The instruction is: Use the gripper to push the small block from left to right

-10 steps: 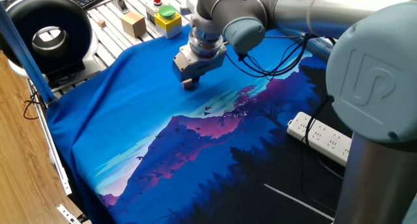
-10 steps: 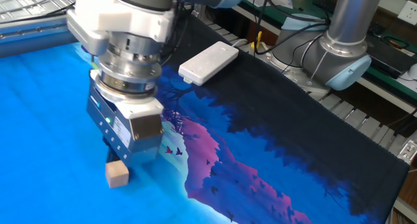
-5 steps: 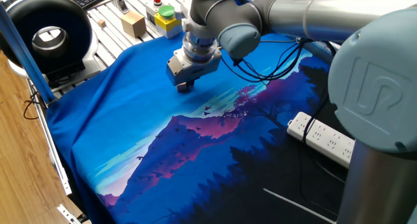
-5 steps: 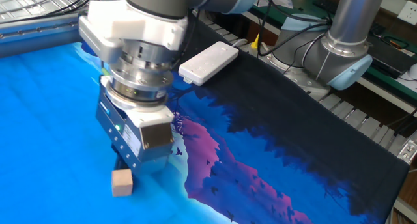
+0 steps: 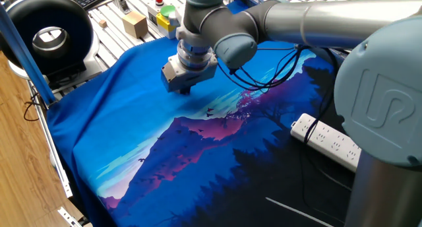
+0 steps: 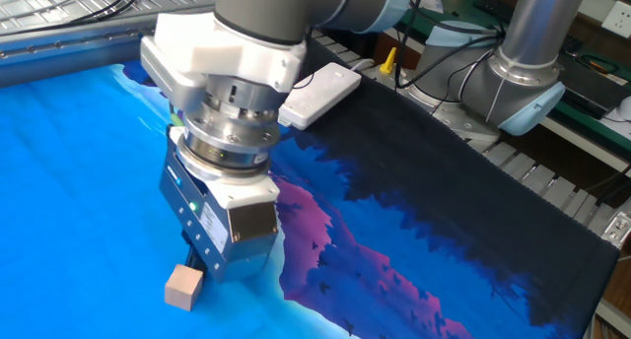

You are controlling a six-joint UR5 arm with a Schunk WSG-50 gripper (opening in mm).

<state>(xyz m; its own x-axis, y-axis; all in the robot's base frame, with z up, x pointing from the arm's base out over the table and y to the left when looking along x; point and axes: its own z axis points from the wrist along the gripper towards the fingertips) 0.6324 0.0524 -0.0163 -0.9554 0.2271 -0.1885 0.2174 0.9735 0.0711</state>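
The small block is a tiny tan wooden cube on the blue cloth, touching the lower left side of my gripper's fingertips. My gripper stands upright over the cloth, with its short dark fingers close together and nothing between them. In the one fixed view my gripper is at the cloth's upper middle, and the small block is hidden behind its fingers there.
A larger tan block, a yellow box with a green button and a black ring-shaped device sit beyond the cloth's far edge. A white power strip lies on the dark part of the cloth. A second arm's base stands behind.
My gripper has slid across the cloth, rightward in the other fixed view and leftward in the one fixed view. The small block has moved along with it at the fingertips.
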